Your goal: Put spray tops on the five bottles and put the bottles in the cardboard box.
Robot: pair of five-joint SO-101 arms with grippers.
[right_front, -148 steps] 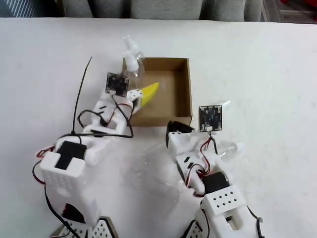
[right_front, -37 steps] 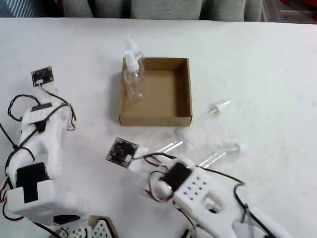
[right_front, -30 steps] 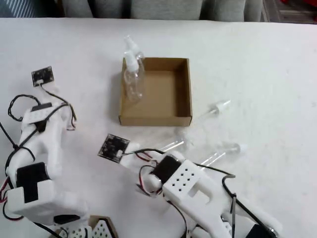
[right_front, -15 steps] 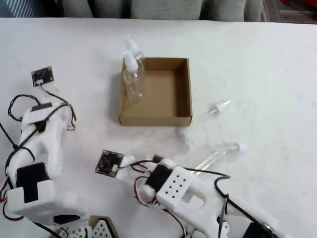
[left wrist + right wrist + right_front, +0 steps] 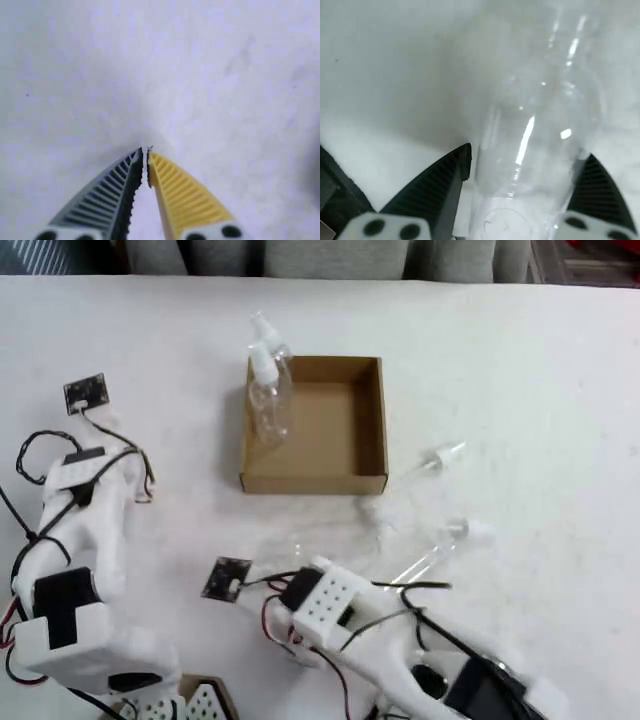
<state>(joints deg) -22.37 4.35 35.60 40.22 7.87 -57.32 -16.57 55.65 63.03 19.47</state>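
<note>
- Right tool (image 5: 526, 156): jaws wide, astride clear bottle (image 5: 540, 100).
- Long axis: straight ahead of that tool, between its jaws.
- Left tool (image 5: 145, 152): closed, empty, over bare counter (image 5: 200, 60).

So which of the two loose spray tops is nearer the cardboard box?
The spray top just off the cardboard box's right wall; the other spray top lies farther out, toward the arms.

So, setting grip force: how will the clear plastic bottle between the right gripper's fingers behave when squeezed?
The clear plastic bottle looks empty and thin-walled: probably light, easily dented. Its glossy round body may slip from the right gripper.
</note>
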